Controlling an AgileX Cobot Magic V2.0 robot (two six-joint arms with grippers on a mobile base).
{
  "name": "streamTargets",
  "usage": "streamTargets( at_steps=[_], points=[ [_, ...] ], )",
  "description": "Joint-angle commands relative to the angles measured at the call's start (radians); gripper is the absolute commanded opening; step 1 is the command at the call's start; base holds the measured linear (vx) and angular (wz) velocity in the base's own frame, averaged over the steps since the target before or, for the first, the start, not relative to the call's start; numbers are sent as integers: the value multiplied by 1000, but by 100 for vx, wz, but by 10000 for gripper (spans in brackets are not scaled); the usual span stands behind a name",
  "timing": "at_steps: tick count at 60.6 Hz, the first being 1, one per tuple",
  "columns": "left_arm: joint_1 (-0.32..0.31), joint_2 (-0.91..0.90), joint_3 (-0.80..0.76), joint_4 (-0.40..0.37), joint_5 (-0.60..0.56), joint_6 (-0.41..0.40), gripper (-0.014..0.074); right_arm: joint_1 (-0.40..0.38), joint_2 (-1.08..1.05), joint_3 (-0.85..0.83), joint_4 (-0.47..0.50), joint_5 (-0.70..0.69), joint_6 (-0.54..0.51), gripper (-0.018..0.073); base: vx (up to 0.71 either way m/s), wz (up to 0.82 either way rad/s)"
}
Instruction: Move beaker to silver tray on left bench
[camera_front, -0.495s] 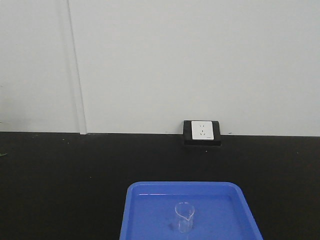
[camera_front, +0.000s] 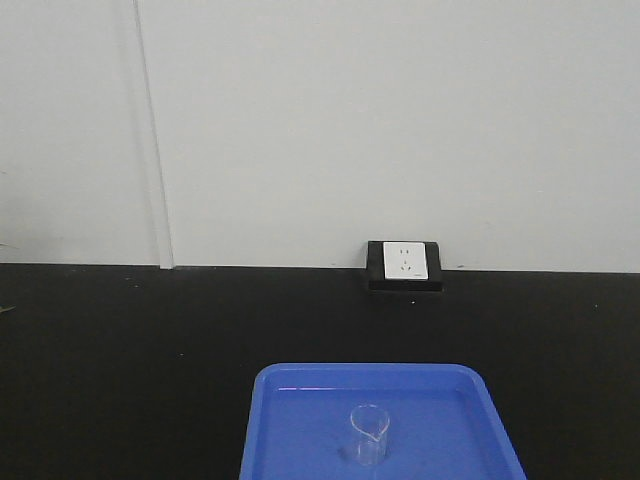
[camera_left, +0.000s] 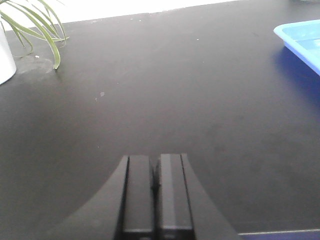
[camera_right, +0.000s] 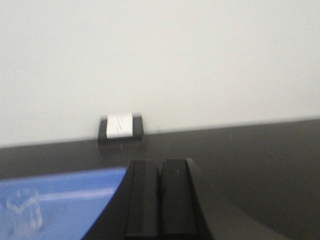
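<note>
The small clear beaker stands upright in the bright blue tray at the front of the black bench. It also shows at the lower left of the right wrist view, left of my right gripper, which is shut and empty above the bench. My left gripper is shut and empty over bare black bench, with the blue tray's corner at far right. The silver tray is out of view. Neither gripper shows in the front view.
A black and white wall socket sits at the back of the bench against the white wall. A potted plant with green leaves and a white pot stands at the far left of the left wrist view.
</note>
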Motion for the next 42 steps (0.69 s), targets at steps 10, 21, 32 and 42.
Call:
streamTargets(
  at_steps=[10,21,32,42],
  points=[
    [-6,-8,20,-3,-76,-2,1,-4,226,-302,-10,-162,-60,-11,0,0],
    [-6,-8,20,-3,-76,-2,1,-4,576,-540,-9,-253,-73,-11,0,0],
    [-6,-8,20,-3,-76,-2,1,-4,833,-662,-8,-246,-69,-11,0,0],
    [-6,-8,20,-3,-76,-2,1,-4,962,-680,-8,-260,-69,-6,0,0]
  ],
)
